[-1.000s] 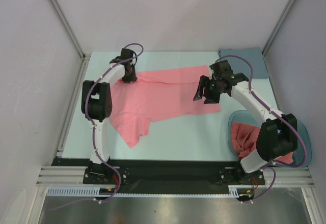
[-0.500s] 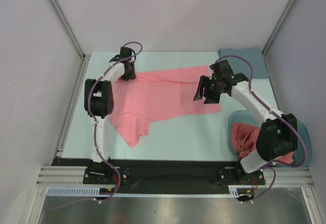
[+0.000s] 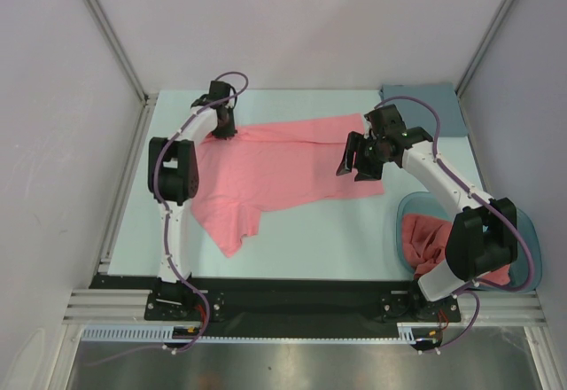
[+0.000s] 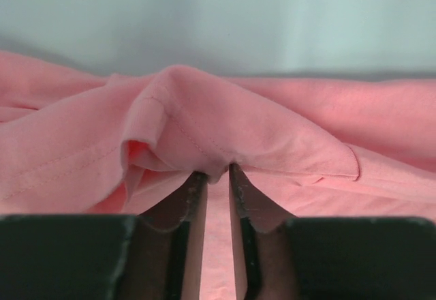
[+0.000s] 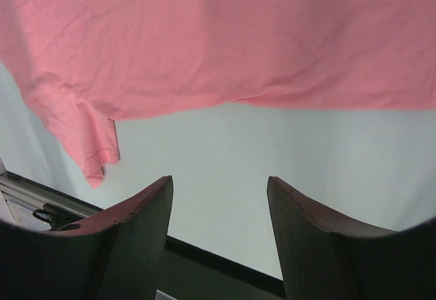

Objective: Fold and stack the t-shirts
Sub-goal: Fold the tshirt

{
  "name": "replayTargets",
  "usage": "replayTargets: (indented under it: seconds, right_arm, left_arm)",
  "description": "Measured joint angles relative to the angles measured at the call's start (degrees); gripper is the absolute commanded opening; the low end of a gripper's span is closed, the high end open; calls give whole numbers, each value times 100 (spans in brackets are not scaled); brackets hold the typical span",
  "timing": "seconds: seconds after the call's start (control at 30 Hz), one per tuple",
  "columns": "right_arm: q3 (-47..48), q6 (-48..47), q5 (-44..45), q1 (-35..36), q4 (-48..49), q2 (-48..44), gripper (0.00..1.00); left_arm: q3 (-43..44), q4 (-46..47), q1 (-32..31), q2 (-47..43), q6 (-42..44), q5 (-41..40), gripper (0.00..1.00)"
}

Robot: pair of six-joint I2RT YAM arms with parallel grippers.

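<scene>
Right claw [image 3: 352, 170], reaching out past the teal tub [image 3: 396, 222] that sits by its arm's base with a crumpled t-shirt [image 3: 421, 235] heaped inside, hangs released. Its two dark fingers are spread wide with nothing between them. Below it the wrist view shows bare, pale, smooth surface [image 3: 328, 239] and, beyond that, the near edge of the spread t-shirt [image 3: 283, 173].

That shirt lies roughly flat across the middle of the surface, wrinkled. One lobe, seemingly a sleeve, trails toward the near left. It is plain salmon-pink knit, thin and matte, with stitched hems.

At its far left corner the left claw [image 3: 226, 131] is clenched on it, the fingers nearly touching and pinching a raised ridge of fabric at a hemmed edge. The cloth tents up and drapes off either side.

Such fabric looks light and limp. It will likely sag, stretch and drag rather than hold a shape, so it is best taken by hems or corners. Both claws should hold one edge so the fold falls straight.

Farthest back, in the right corner, lies a flat grey-blue cloth [image 3: 443, 106].
</scene>
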Motion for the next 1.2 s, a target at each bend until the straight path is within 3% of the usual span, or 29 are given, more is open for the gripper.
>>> replayTargets:
  seconds: [0.33,0.5,0.8,1.2]
  right_arm:
    - [26,-2,4,22,-35,0,64]
    - [26,-2,2,24,-39,0,64]
    - [31,-2,-4,48,-15,0,64]
    - [22,-33,-26,55,74,-57,64]
  left_arm:
    - [59,-57,0,52,0,39,0]
    - [-26,-236,0,-28,-96,57,0]
    - [-1252,-520,-2,-1060,-605,334,0]
    - [-1814,-702,-197,-1648,-846,363,0]
